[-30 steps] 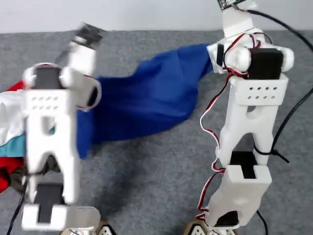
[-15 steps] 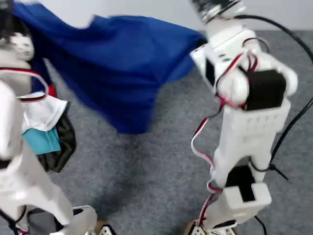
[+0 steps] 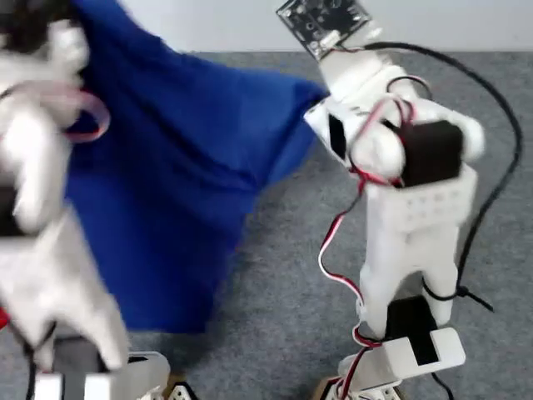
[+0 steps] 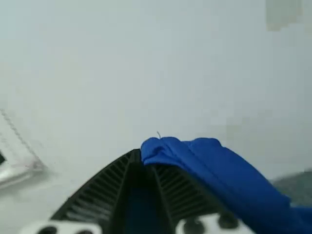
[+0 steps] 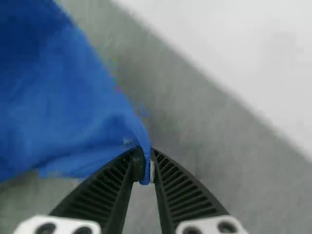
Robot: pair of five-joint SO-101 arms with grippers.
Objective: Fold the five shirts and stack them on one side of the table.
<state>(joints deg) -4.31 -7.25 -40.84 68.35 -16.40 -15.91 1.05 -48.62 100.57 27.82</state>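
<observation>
A blue shirt (image 3: pixel 175 192) hangs spread in the air between the two arms, its lower edge near the table's front. My left gripper (image 4: pixel 142 158) is shut on one upper corner of the blue shirt (image 4: pixel 214 168), raised high against the pale wall. My right gripper (image 5: pixel 143 168) is shut on the other corner of the blue shirt (image 5: pixel 58 102), above the grey table. In the high view the left arm (image 3: pixel 42 217) stands at the left in front of the cloth, and the right arm (image 3: pixel 400 192) at the right.
The grey felt table (image 3: pixel 283 283) lies bare between the arms and on the right. A small red patch of another garment (image 3: pixel 3 318) shows at the left edge. Cables run along the right arm (image 3: pixel 491 108).
The left arm lifted its side of the blue shirt; it now hangs spread and much higher. The left arm swung up and toward the camera, hiding the pile of other shirts at the left.
</observation>
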